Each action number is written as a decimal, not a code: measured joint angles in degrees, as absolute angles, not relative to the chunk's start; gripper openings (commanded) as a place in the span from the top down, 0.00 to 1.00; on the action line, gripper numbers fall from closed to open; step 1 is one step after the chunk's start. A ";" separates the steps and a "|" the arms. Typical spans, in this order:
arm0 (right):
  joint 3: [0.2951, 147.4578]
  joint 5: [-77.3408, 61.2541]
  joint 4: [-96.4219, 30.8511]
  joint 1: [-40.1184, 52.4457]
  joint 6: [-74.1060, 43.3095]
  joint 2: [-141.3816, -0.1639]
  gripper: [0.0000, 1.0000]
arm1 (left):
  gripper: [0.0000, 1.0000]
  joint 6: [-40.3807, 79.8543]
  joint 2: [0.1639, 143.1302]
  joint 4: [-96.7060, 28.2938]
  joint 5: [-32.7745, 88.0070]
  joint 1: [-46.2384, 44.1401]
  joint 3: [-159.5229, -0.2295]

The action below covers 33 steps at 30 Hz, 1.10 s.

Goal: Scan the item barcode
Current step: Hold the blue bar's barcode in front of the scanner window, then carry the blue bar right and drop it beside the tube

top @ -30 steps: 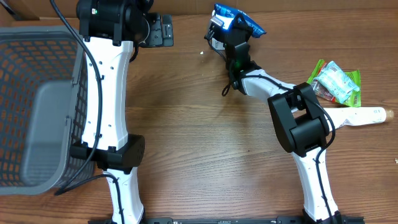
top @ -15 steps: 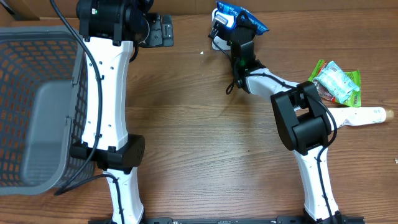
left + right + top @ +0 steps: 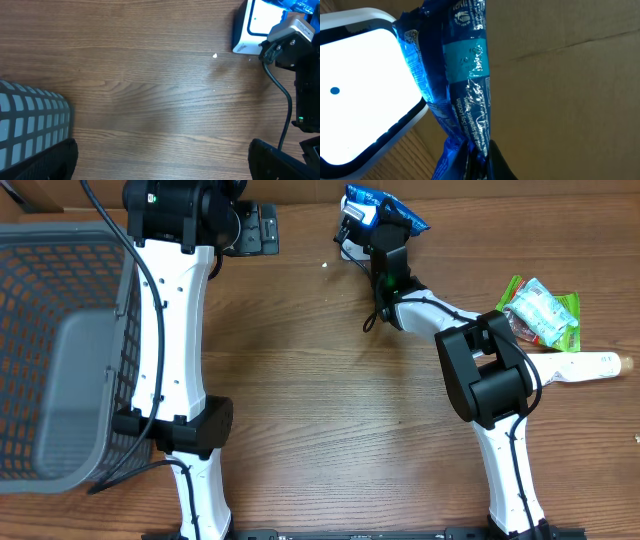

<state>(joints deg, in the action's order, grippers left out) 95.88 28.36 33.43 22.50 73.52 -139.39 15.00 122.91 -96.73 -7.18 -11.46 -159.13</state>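
- Surface: brown wooden table (image 3: pixel 320 400); cardboard wall behind it in the right wrist view.
- Grey mesh basket (image 3: pixel 60 340): far left edge of the table.
- White scanner (image 3: pixel 252 25): top centre, upright on the wood.
- Blue packet (image 3: pixel 467 75): hanging just beside and partly over the scanner, crinkled, pinched at its lower end.
- Right gripper (image 3: pixel 480 160): clamped tight on the blue packet.
- Left gripper (image 3: pixel 165 162): jaws spread wide, holding nothing, above bare wood near the basket.
- Green snack packet (image 3: pixel 540 310) and white tube (image 3: pixel 590 366): right edge, touching each other.
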 measured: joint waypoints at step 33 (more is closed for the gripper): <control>95.88 -0.30 -48.01 20.84 4.54 -106.02 0.96 | 0.00 15.00 122.91 -96.75 -7.33 -11.46 -159.13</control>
